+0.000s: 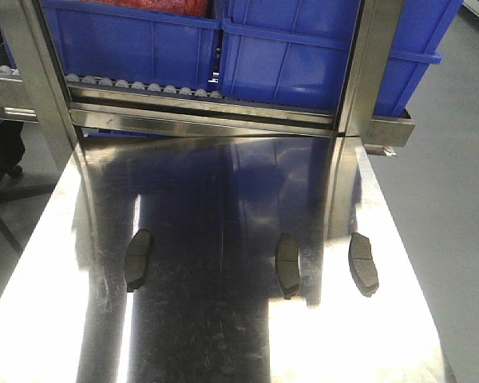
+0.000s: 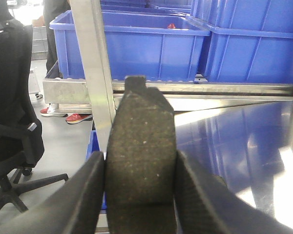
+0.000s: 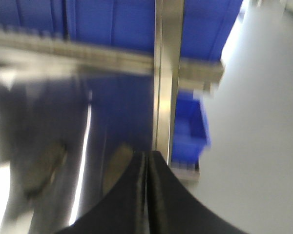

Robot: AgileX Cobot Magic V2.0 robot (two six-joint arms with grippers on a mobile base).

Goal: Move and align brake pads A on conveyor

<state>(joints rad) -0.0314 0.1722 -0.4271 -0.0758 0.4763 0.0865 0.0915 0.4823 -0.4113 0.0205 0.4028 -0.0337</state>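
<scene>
1. The left gripper [image 2: 140,168] was part-way closed, its black fingers [image 2: 88,195] clamped on the two sides of one brake pad [image 2: 141,131]. The pad stood on edge between them with its rough face to the wrist camera, in front of a steel post [image 2: 95,73].
2. The right gripper [image 3: 146,163] had its fingers pressed together with nothing between them; this view was blurred.
3. Three more pads lay flat on the steel tabletop [image 1: 207,335]. The left pad [image 1: 139,259] lay well apart from the others. The middle pad [image 1: 288,266] and right pad [image 1: 363,262] lay near each other, not touching.
4. Blue bins [image 1: 144,40] stood behind the tabletop on a row of rollers [image 1: 144,84].
</scene>
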